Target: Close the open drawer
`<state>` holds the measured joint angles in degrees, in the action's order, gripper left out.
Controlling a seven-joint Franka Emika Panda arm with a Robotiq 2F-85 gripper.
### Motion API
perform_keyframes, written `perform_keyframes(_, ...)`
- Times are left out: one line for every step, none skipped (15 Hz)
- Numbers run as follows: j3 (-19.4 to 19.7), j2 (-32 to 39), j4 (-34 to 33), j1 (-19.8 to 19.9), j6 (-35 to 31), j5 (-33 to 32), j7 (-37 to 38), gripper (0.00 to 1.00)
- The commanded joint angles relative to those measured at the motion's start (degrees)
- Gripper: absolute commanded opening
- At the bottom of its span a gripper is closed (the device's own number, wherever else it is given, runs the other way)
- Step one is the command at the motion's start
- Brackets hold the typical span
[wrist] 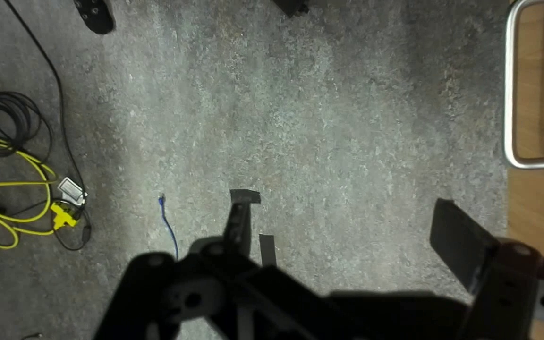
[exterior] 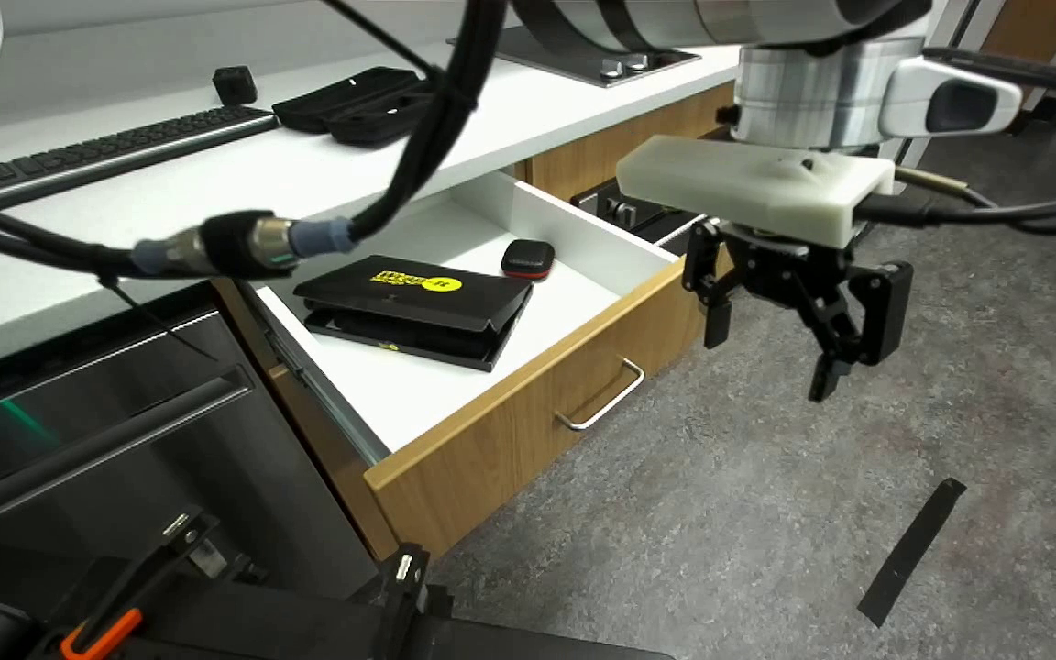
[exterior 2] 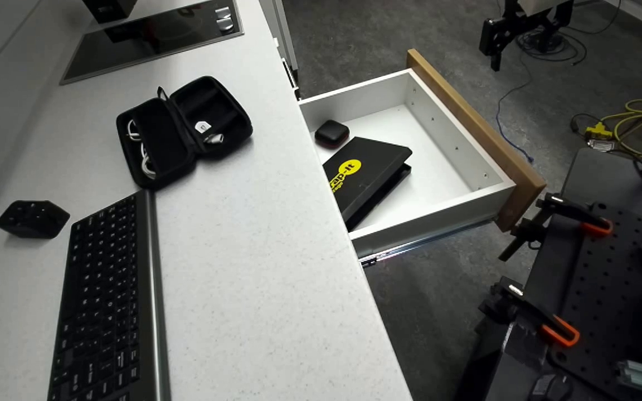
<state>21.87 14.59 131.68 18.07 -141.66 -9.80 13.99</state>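
Presently showing gripper (exterior: 771, 357) spread, grasping nothing. Judging drawer (exterior 2: 432, 161) rigid, likely easy-running on metal rail (exterior 2: 399, 250); advising flat push against wooden front (exterior: 519, 435) beside handle (wrist: 509, 89).

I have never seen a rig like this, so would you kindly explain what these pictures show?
The machine is a robot arm ending in a two-fingered tool. Two pictures come from cameras standing outside the robot, viewing the scene from different places; the third comes from a camera on its wrist and looks down at the floor. On the white counter lie a keyboard, an open black case and a small black object; a cooktop sits further along. The drawer is pulled out, with a black box bearing yellow lettering and a smaller black case inside. The tool's fingers stand apart with nothing between them, so nothing is held. The job, closing the drawer, is not yet done.
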Motion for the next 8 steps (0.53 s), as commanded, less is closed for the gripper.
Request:
perform_keyframes(0.95, 9.0, -6.86, -0.83, -0.36, -0.05, 4.98, 1.0)
perform_keyframes(0.63, 11.18, -8.54, -0.82, -0.1, 1.0, 5.49, 1.0)
perform_keyframes(0.34, 13.38, -10.2, -0.87, -0.02, 1.95, 6.27, 1.0)
perform_keyframes(-0.05, 15.72, -12.1, -1.01, 0.72, 2.84, 6.88, 1.0)
perform_keyframes(-0.5, 17.65, -13.81, -0.99, 1.72, 3.77, 7.02, 1.0)
perform_keyframes(-1.01, 19.42, -15.36, -0.94, 2.33, 4.81, 7.06, 1.0)
perform_keyframes(-1.69, 21.18, -17.17, -0.77, 3.94, 5.97, 6.44, 1.0)
perform_keyframes(-2.26, 22.62, -18.68, -0.57, 5.28, 6.88, 5.65, 1.0)
